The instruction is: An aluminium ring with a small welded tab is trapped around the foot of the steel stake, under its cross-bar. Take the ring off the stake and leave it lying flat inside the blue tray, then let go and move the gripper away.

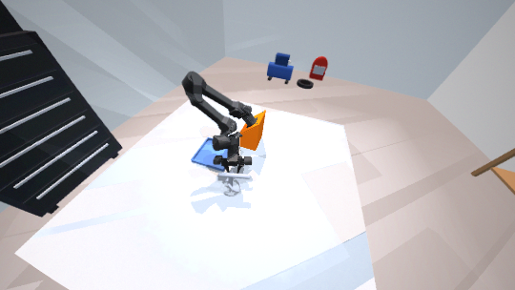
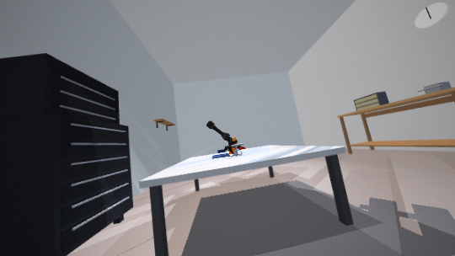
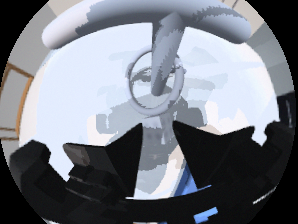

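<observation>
White table (image 1: 305, 210) (image 2: 253, 162) carries everything. Blue tray (image 1: 195, 159) (image 2: 220, 156) (image 3: 186, 184) lies near the stake, presumably placed for a short carry. Steel stake (image 1: 235, 176) (image 3: 167, 55) stands upright; its cross-bar blocks a straight lift, so the ring probably needs tilting or threading past. My gripper (image 1: 234, 169) (image 3: 157, 124) is partly open, holding nothing, fingers aimed at the stake, likely lining up for a grasp. Aluminium ring (image 1: 232, 193) (image 3: 128, 90) circles the stake's foot; tab probably at its rim, too blurred to be sure.

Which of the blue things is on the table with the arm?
The flat blue tray, beside the arm; the other, a wheeled blue machine, stands on the floor.
</observation>
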Available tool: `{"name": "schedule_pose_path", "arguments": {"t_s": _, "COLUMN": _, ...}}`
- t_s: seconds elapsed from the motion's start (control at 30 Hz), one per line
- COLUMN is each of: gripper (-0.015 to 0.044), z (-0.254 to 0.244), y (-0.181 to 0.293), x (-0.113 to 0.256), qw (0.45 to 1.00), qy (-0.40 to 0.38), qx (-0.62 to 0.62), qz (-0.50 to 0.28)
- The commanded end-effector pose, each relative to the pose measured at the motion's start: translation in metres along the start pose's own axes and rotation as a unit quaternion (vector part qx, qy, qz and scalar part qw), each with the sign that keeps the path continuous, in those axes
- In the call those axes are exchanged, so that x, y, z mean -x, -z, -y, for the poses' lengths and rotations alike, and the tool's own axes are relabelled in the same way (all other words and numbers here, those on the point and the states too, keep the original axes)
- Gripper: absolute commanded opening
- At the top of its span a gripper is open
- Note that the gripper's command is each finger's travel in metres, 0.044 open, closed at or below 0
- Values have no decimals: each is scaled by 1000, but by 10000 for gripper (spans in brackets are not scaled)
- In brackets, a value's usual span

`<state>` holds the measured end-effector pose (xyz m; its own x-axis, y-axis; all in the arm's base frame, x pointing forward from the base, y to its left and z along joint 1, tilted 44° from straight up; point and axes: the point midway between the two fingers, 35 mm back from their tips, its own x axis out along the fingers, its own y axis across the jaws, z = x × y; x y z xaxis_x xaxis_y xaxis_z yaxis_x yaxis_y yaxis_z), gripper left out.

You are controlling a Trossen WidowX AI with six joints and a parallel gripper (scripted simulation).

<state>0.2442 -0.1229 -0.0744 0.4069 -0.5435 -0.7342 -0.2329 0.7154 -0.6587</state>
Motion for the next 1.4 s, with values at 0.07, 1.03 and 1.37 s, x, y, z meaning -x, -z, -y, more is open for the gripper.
{"name": "schedule_pose_path", "arguments": {"t_s": 0.07, "gripper": 160, "z": 0, "y": 0, "x": 0, "qw": 1000, "qy": 0, "qx": 0, "qz": 0}}
{"name": "schedule_pose_path", "arguments": {"t_s": 1.03, "gripper": 0, "z": 0, "y": -5, "x": 6, "qw": 1000, "qy": -1, "qx": 0, "qz": 0}}
{"name": "schedule_pose_path", "arguments": {"t_s": 1.37, "gripper": 0, "z": 0, "y": -13, "x": 18, "qw": 1000, "qy": -1, "qx": 0, "qz": 1}}
